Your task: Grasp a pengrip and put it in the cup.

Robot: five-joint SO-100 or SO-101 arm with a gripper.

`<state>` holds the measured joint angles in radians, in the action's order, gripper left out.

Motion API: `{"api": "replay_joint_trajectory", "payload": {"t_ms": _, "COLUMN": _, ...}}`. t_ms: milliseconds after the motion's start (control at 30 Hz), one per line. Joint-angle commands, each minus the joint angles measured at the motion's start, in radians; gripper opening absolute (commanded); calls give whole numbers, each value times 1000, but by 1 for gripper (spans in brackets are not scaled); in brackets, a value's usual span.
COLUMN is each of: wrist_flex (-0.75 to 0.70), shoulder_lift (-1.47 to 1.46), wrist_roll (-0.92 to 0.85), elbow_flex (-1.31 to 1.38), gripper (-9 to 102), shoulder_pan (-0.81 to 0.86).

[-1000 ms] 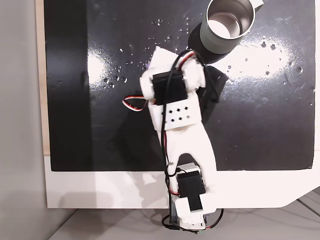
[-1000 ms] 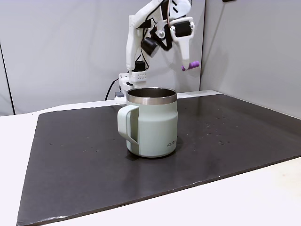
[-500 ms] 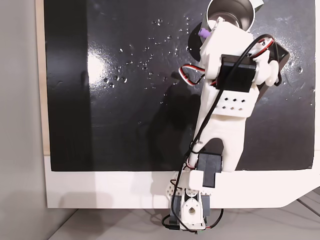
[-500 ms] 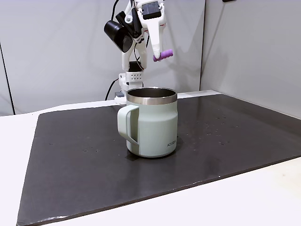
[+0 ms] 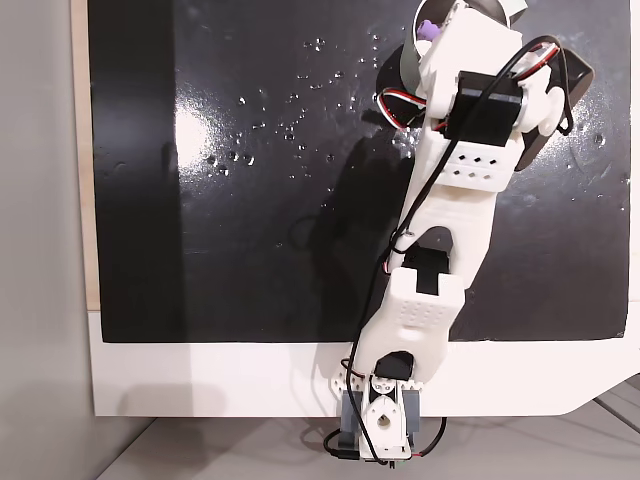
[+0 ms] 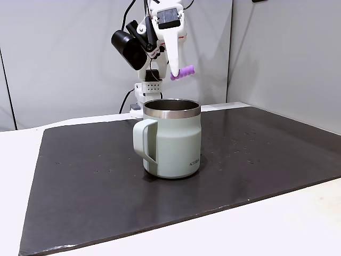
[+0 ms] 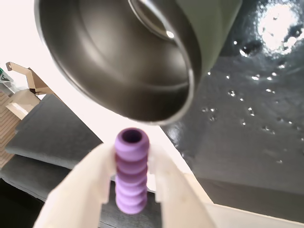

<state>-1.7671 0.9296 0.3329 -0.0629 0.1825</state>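
The light-purple ribbed pengrip [image 7: 130,169] is pinched between my two white fingers [image 7: 90,185]. My gripper [image 7: 129,176] is shut on it in the wrist view, just short of the cup's steel mouth [image 7: 114,61]. From the side fixed view, the gripper [image 6: 176,74] holds the pengrip [image 6: 183,73] in the air, above the rim of the grey-green cup [image 6: 171,137]. From the top fixed view, the pengrip [image 5: 427,30] pokes out beside the arm, over the cup's rim [image 5: 411,62]; the arm hides most of the cup.
A black mat [image 6: 96,176] covers the white table [image 6: 277,229], with small droplets [image 5: 290,110] scattered on it. The arm's base [image 5: 375,430] stands at the table's near edge in the top fixed view. Grey walls [image 6: 69,58] stand behind.
The arm swung from left of the cup to over it, carrying the pengrip, and over the last half second stretched farther forward and lowered the pengrip slightly toward the rim.
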Motion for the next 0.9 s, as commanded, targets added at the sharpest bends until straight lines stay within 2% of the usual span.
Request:
{"api": "replay_joint_trajectory", "payload": {"t_ms": 0, "wrist_flex": 46, "shoulder_lift": -26, "wrist_roll": -9, "elbow_flex": 109, "gripper": 0, "shoulder_pan": 28}}
{"api": "replay_joint_trajectory", "payload": {"t_ms": 233, "wrist_flex": 193, "shoulder_lift": -103, "wrist_roll": -9, "elbow_flex": 144, "gripper": 0, "shoulder_pan": 49}}
{"api": "replay_joint_trajectory", "payload": {"t_ms": 433, "wrist_flex": 204, "shoulder_lift": -120, "wrist_roll": -9, "elbow_flex": 144, "gripper": 1, "shoulder_pan": 49}}
{"api": "replay_joint_trajectory", "payload": {"t_ms": 533, "wrist_flex": 190, "shoulder_lift": -124, "wrist_roll": -2, "elbow_flex": 144, "gripper": 25, "shoulder_pan": 51}}
{"api": "replay_joint_trajectory", "payload": {"t_ms": 600, "wrist_flex": 184, "shoulder_lift": -124, "wrist_roll": 21, "elbow_flex": 144, "gripper": 36, "shoulder_pan": 51}}
{"api": "replay_joint_trajectory", "payload": {"t_ms": 867, "wrist_flex": 181, "shoulder_lift": -129, "wrist_roll": 23, "elbow_flex": 144, "gripper": 37, "shoulder_pan": 51}}
